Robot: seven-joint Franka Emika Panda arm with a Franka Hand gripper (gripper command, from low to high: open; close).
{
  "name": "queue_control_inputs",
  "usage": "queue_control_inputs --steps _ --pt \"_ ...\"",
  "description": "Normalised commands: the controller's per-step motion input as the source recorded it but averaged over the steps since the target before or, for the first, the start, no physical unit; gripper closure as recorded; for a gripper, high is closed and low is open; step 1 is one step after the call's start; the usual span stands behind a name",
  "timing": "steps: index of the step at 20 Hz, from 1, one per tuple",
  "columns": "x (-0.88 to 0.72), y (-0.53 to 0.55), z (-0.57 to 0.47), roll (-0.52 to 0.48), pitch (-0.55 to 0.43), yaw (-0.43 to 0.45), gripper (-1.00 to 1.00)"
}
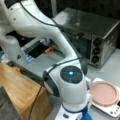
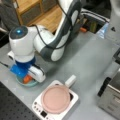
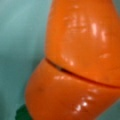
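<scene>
Here, the tool (image 2: 27, 75) is lowered over an orange toy carrot (image 2: 27, 79) lying on a teal plate (image 2: 32, 84); whether it is spread or pinching cannot be told. A pink pan (image 2: 55, 99) is seen nearby on the surface (image 2: 85, 65).

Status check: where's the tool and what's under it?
Tool low over teal plate, fingers hidden. Orange toy carrot on the plate, filling the wrist view. Pink pan on white cooker alongside.

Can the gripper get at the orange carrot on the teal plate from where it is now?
Probably yes: the gripper sits directly over the carrot on the teal plate, with nothing visible between them.
</scene>
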Motion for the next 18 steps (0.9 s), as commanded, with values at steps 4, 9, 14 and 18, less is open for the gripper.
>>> queue_control_inputs --steps 4,9,14,18 --pt "-0.04 -0.05 -0.49 -0.045 -0.034 -0.085 1.0" --pt "0.04 0.01 -0.54 -0.024 -0.009 -0.074 1.0" --pt "0.15 0.02 -0.49 -0.027 0.032 -0.061 1.0" --pt "0.19 0.0 -0.45 -0.051 0.039 -0.066 1.0"
